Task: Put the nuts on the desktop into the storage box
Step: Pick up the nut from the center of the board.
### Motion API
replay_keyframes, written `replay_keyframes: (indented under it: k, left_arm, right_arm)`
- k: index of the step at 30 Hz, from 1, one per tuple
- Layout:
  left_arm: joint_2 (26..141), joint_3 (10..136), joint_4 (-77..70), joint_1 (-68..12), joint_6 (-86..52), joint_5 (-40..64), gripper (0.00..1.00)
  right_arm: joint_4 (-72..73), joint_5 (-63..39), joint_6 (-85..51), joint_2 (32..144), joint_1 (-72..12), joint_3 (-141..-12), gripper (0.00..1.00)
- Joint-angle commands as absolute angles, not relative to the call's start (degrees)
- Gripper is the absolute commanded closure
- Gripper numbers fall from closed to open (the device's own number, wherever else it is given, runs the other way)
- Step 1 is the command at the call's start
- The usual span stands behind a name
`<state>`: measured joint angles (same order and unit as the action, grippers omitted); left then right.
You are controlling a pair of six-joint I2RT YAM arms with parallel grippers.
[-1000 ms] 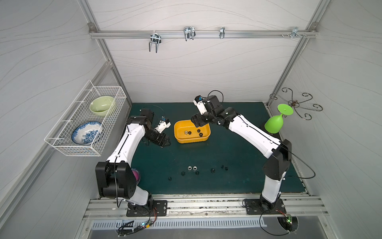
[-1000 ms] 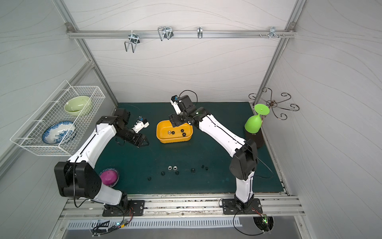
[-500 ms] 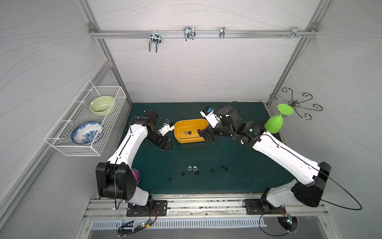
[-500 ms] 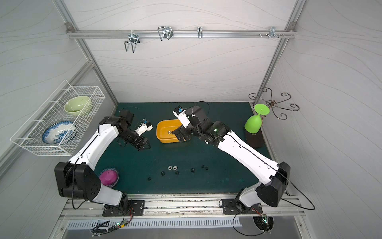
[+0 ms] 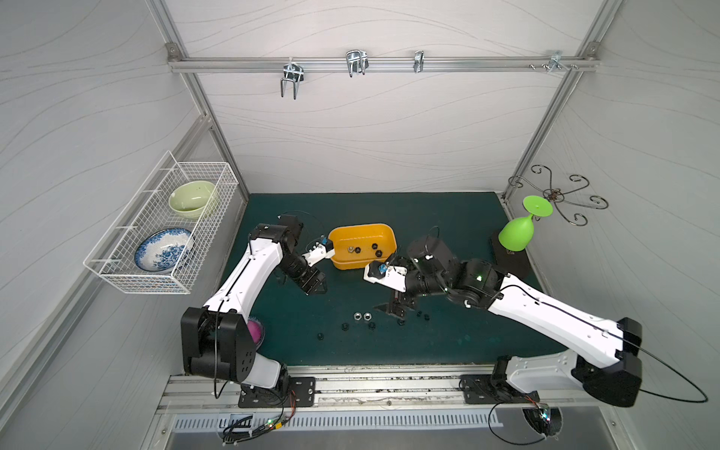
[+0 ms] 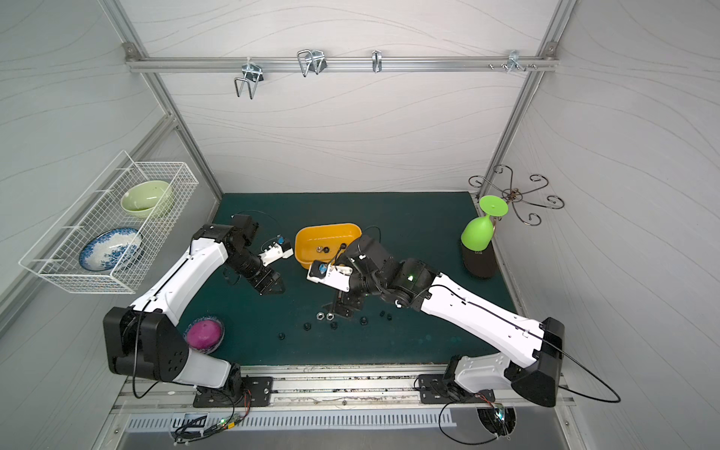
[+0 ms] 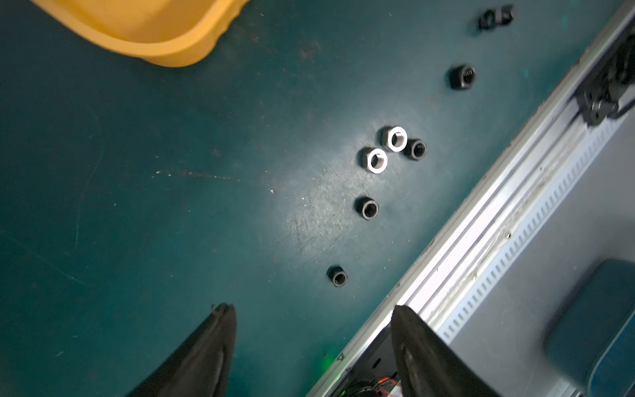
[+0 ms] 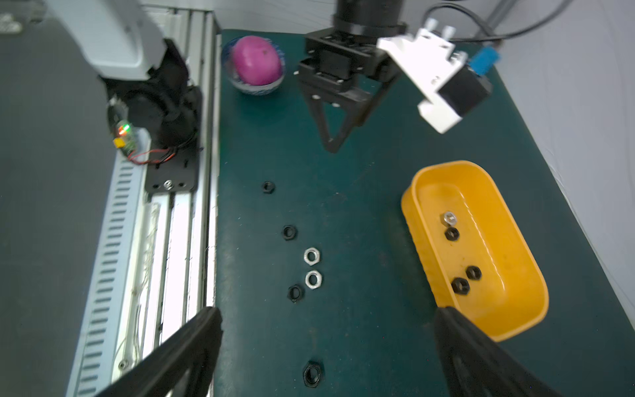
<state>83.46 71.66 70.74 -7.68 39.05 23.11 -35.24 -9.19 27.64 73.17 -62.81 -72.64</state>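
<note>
Hovering | right tool [image 8: 328, 311] spread | left tool [image 7: 312, 306] spread | storage box [image 6: 327, 228] end hidden behind right arm [image 6: 467, 307]

Behind the storage box [image 5: 360, 226] the desktop [image 5: 448, 218] lies bare right up to the back wall [image 5: 370, 148], so passage there is easy. In front, a clear strip runs between the box and the row of nuts [image 5: 356, 316], but the left gripper [image 5: 318, 287] hangs over its left end, and the right gripper [image 5: 394, 309], with its bulky wrist, crowds the box's right front corner (a tight spot). The green goblet [image 5: 518, 233] blocks the far right corner, the purple ball [image 6: 204, 335] the near left.
</note>
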Motion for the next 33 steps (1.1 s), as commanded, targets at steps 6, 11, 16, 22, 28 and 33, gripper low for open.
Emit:
replay_keyframes:
  k: [6,11,16,22,28,33]
  left_arm:
    - [79.4,65.8,73.0,-10.0,56.9,28.6,0.23]
    - [79.1,61.3,72.3,-12.5,67.7,26.7,0.22]
    - [79.5,57.1,70.7,-13.6,74.7,26.2,0.21]
    - [79.1,52.1,67.1,-14.7,78.6,24.0,0.21]
    - [78.1,49.6,64.5,-16.1,79.2,22.7,0.21]
    - [77.4,47.2,62.3,-18.3,79.9,19.8,0.21]
  right_arm:
    - [-39.3,-17.5,41.3,73.5,-67.2,-67.5,0.01]
    - [-40.2,-18.1,42.6,76.3,-69.1,-66.6,0.01]
    - [-38.2,-18.5,42.5,77.3,-69.4,-65.1,0.01]
    - [-36.8,-17.6,42.1,76.2,-69.4,-64.2,0.01]
    - [-36.2,-17.0,42.2,75.9,-69.4,-63.9,0.01]
    - [-35.9,-16.5,42.2,75.9,-69.5,-63.7,0.01]
